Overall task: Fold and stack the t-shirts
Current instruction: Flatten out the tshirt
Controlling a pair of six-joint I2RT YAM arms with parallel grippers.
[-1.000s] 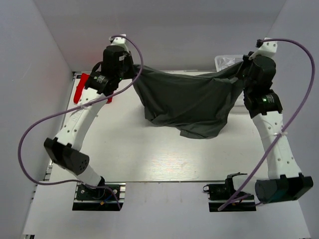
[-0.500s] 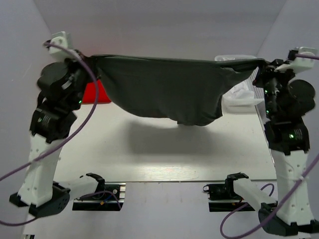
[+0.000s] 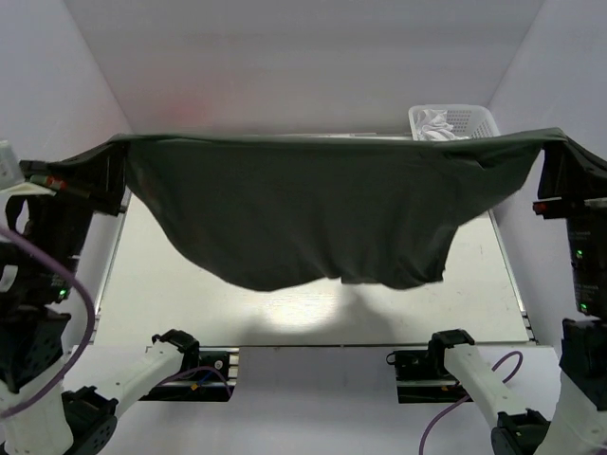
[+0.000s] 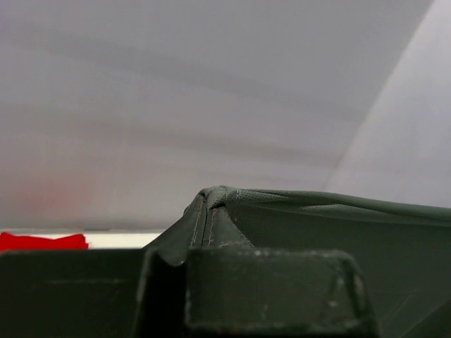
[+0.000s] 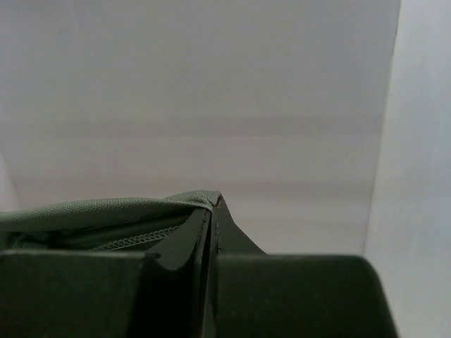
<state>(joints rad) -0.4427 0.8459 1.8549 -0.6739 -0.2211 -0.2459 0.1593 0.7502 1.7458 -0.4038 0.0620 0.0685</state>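
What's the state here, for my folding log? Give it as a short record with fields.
held item: grey t-shirt, stretched wide, hanging above the table
left pincer: shut on one upper corner
right pincer: shut on the other corner
red t-shirt: only a strip shows, in the left wrist view
basket: far right, white cloth inside
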